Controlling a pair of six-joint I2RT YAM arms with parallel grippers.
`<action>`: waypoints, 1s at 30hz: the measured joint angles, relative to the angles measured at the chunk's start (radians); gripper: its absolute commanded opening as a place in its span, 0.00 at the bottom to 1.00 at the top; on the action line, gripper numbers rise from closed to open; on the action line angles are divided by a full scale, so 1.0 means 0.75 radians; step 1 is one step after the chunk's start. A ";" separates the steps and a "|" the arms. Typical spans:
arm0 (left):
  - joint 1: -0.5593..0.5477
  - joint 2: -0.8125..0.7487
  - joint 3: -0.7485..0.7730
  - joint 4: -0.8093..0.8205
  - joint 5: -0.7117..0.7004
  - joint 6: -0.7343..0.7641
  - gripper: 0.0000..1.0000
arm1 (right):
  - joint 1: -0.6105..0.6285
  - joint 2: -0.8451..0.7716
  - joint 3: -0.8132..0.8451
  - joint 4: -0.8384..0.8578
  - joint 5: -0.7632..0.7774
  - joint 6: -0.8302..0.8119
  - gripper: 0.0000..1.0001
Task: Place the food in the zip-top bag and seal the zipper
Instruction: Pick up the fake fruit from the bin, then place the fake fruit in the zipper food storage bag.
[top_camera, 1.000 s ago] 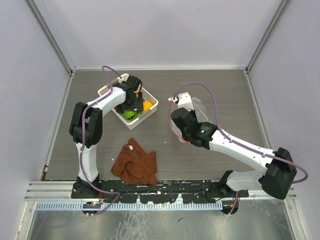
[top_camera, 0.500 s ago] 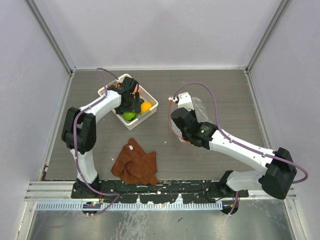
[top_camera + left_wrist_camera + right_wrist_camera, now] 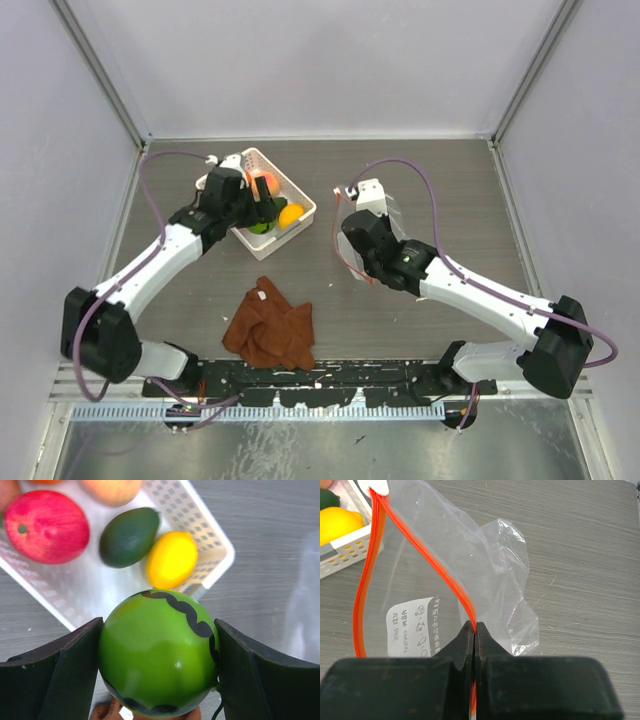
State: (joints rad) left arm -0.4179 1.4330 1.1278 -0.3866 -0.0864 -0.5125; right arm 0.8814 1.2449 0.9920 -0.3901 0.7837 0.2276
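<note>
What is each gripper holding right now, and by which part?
Left gripper clamps the bright green round toy fruit across its sides. Right gripper pinches the clear plastic bag by its orange-red zipper strip.

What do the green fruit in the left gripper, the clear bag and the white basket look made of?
Bright green round toy fruit: smooth, glossy, probably plastic; small highlight.
Clear zip-top bag: thin plastic film; see-through, crinkled.
White lattice basket: likely moulded plastic; regular grid holes.

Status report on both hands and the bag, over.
Left hand shut on bright green fruit, over basket edge. Right hand pinching zipper, bag mouth open. Nothing seen between basket and bag.
</note>
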 measured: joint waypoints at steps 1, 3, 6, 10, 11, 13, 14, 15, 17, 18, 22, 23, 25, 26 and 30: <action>-0.007 -0.050 -0.038 0.035 0.016 0.000 0.46 | 0.000 0.002 0.007 -0.001 -0.003 0.007 0.00; -0.032 -0.158 -0.128 0.137 0.053 0.001 0.45 | 0.000 0.008 0.019 -0.004 -0.014 0.016 0.00; -0.087 -0.305 -0.237 0.271 0.102 0.003 0.43 | 0.000 0.020 0.038 -0.011 -0.036 0.029 0.00; -0.173 -0.438 -0.333 0.458 0.151 0.014 0.42 | 0.000 0.034 0.063 -0.044 -0.065 0.055 0.00; -0.195 -0.465 -0.357 0.510 0.162 0.018 0.41 | 0.000 0.037 0.069 -0.052 -0.075 0.062 0.00; -0.229 -0.505 -0.402 0.603 0.186 0.025 0.41 | 0.000 0.038 0.076 -0.064 -0.092 0.074 0.00; -0.247 -0.520 -0.425 0.653 0.197 0.032 0.40 | 0.000 0.039 0.080 -0.070 -0.104 0.081 0.00; -0.263 -0.533 -0.445 0.694 0.211 0.035 0.40 | 0.000 0.039 0.082 -0.072 -0.117 0.087 0.00; -0.292 -0.550 -0.484 0.778 0.229 0.039 0.39 | 0.000 0.039 0.085 -0.075 -0.141 0.096 0.00; -0.307 -0.556 -0.502 0.822 0.242 0.041 0.39 | 0.000 0.039 0.086 -0.075 -0.155 0.100 0.00; -0.363 -0.559 -0.558 0.976 0.267 0.049 0.38 | 0.000 0.039 0.087 -0.076 -0.218 0.115 0.00; -0.379 -0.559 -0.573 1.019 0.273 0.055 0.38 | 0.000 0.039 0.089 -0.076 -0.237 0.120 0.00; -0.404 -0.559 -0.598 1.092 0.282 0.073 0.37 | 0.000 0.039 0.092 -0.075 -0.276 0.122 0.00; -0.418 -0.559 -0.613 1.135 0.287 0.081 0.37 | 0.000 0.039 0.094 -0.075 -0.296 0.124 0.00; -0.456 -0.558 -0.665 1.274 0.297 0.115 0.35 | 0.000 0.030 0.095 -0.074 -0.385 0.128 0.00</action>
State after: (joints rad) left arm -0.7601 1.0142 0.6289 0.5686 0.1360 -0.4263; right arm 0.8814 1.2675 1.0634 -0.4458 0.4953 0.3233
